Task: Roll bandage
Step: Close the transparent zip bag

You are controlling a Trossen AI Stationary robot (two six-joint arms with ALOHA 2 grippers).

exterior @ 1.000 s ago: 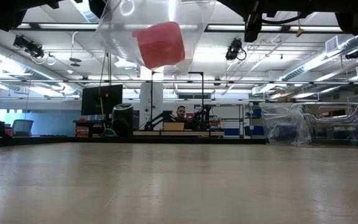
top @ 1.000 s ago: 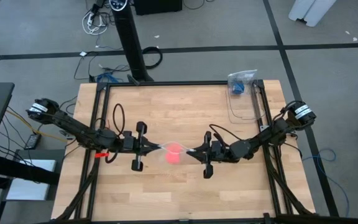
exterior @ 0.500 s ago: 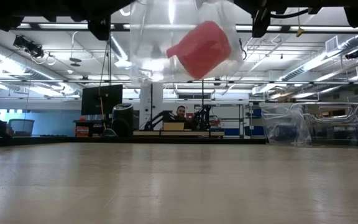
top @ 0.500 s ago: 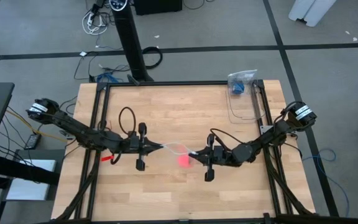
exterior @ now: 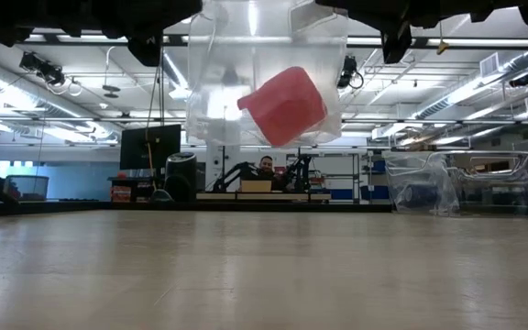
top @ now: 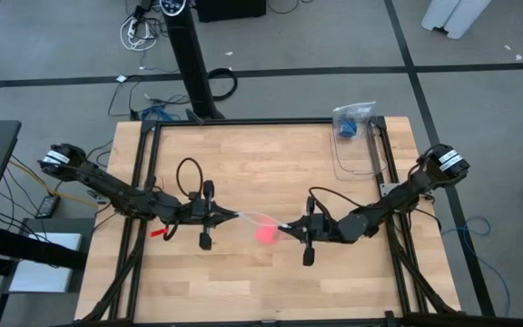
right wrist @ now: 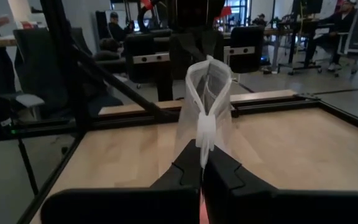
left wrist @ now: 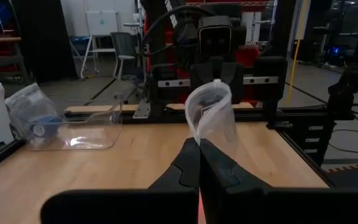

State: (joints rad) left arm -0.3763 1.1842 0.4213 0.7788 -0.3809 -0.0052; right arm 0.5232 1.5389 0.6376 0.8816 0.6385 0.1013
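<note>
The bandage (top: 265,234) is a small pink-red roll lying inside a clear plastic bag (top: 258,221), which hangs in the air over the middle of the table. In the low view the roll (exterior: 282,105) lies tilted in the bag's sagging bottom (exterior: 264,137). My left gripper (top: 235,216) is shut on the bag's left end. My right gripper (top: 284,226) is shut on its right end. The two point at each other, both level. My left gripper pinches the bag's left upper edge (left wrist: 197,135) between its two fingertips, coming level from the table's left. The bag is lifted clear of the table and bulges beyond the fingers. My right gripper pinches a bunched, crumpled bit of the bag's right upper edge (right wrist: 203,134) between its fingertips, coming level from the table's right. The bag spans slack between the two holds, its bottom sagging below with the roll in it.
A transparent plastic container (top: 352,150) with a crumpled bag holding something blue (top: 350,121) stands at the table's far right corner. Black frame rails (top: 140,173) run along the table's edges. The wood in the middle and near part is bare. People sit in the room behind.
The bag has sunk a little and swung, and now hangs broader between the two grippers. The roll inside has slid toward the table's right and near side and tipped over. Both grippers have tipped toward level, and the right one has edged toward the near edge.
</note>
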